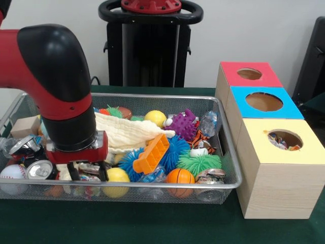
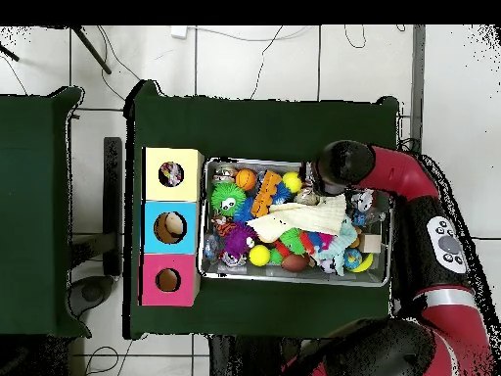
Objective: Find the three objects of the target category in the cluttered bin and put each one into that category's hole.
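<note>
The wire mesh bin [image 1: 226, 175] is full of toys; it also shows in the overhead view [image 2: 207, 269]. My gripper [image 1: 89, 172] is down in the bin's left end, low over crushed cans and a yellow ball [image 1: 117, 175]. The overhead view shows the gripper [image 2: 312, 188] at the bin's upper edge. The yellow-topped box [image 1: 304, 152] stands right of the bin, and its round hole [image 1: 284, 138] shows crumpled colourful things inside. The hole in the overhead view [image 2: 171, 174] also holds something colourful. My arm hides part of the bin.
A large cream cloth [image 1: 127, 133] lies across the bin's middle. Around it are an orange toy brick [image 1: 151, 153], a blue spiky ball [image 1: 175, 147], a green one [image 1: 199, 163], a purple one [image 1: 184, 124] and a mini basketball [image 1: 180, 177]. The blue-topped box [image 1: 289, 108] and red-topped box [image 1: 269, 76] stand behind the yellow one.
</note>
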You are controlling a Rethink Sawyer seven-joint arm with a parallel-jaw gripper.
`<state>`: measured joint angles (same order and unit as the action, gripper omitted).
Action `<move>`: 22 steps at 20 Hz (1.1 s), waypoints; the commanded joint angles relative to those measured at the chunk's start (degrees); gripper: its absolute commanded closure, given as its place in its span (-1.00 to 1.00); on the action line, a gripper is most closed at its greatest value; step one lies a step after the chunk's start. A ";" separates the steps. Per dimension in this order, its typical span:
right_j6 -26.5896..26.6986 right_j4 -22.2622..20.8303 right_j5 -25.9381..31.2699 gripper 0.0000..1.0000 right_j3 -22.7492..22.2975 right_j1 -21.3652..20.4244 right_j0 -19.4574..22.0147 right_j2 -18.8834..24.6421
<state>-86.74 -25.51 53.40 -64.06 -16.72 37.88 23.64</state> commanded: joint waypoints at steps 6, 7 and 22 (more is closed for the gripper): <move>9.89 -3.94 -5.88 -1.00 -0.89 3.96 -0.13 2.64; 10.19 -3.81 -5.16 -1.00 0.51 4.62 -0.39 2.83; 12.41 -4.36 -5.18 -1.00 4.15 6.50 -0.48 3.18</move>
<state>-86.74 -25.49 52.45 -61.67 -14.49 37.76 23.64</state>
